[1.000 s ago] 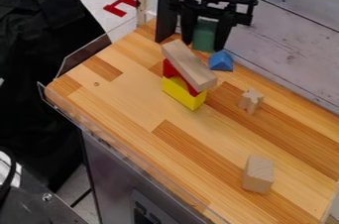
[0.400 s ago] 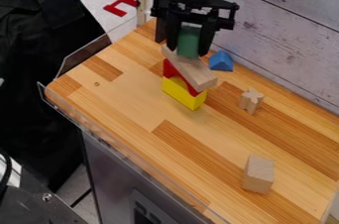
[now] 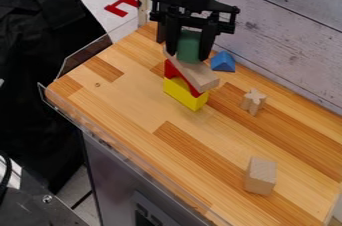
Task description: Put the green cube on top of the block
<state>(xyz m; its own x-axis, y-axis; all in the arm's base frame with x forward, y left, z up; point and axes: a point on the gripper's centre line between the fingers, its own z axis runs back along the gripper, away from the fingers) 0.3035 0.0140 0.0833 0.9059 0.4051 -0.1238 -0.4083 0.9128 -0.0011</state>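
Observation:
My gripper (image 3: pixel 190 55) hangs over the upper left part of the table, shut on the green cube (image 3: pixel 189 46). Beneath the cube is the far end of a long wooden block (image 3: pixel 197 74), which lies across a red arch (image 3: pixel 174 72) on a yellow block (image 3: pixel 185 93). The cube's lower edge overlaps the wooden block's far end in the view; whether they touch, I cannot tell.
A blue triangular block (image 3: pixel 222 61) lies just right of the stack. A small wooden star-shaped piece (image 3: pixel 253 101) stands farther right, and a wooden block (image 3: pixel 260 175) near the lower right. A whitish plank wall (image 3: pixel 287 35) borders the table's back.
My gripper has moved left with the green cube, from behind the stack to over the long block's far end, and lately slightly lower. The blocks on the table have stayed put.

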